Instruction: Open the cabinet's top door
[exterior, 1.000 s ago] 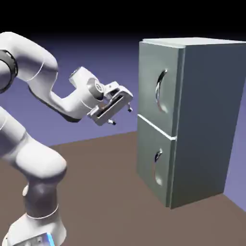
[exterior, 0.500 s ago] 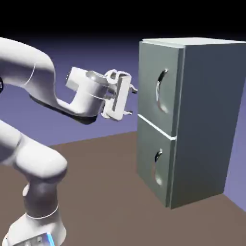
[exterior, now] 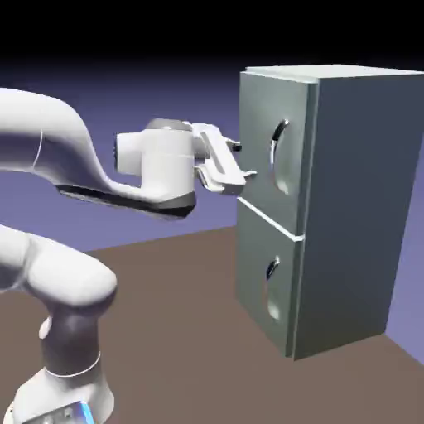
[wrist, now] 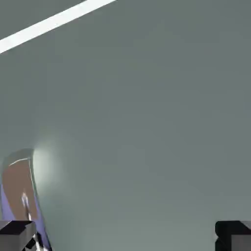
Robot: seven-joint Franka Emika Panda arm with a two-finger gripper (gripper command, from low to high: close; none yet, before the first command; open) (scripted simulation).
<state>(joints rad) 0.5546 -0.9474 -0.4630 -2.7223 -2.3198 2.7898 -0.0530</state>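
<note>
Approach | my hand (exterior: 240, 161) has rolled upright and moved in against the top door (exterior: 261, 141), fingers spread, grasping nothing | handle (exterior: 276, 149) just beside, ungripped | door shut on cabinet (exterior: 356, 207)

In the hand view the pale grey-green flat top door (wrist: 147, 127) fills most of the picture, and its edge shows at the white strip across the top-left corner. The curved silver arc handle (wrist: 22, 196) is cut by the left and bottom edges. In the exterior view the white robot arm (exterior: 50, 166) runs off the left edge.
</note>
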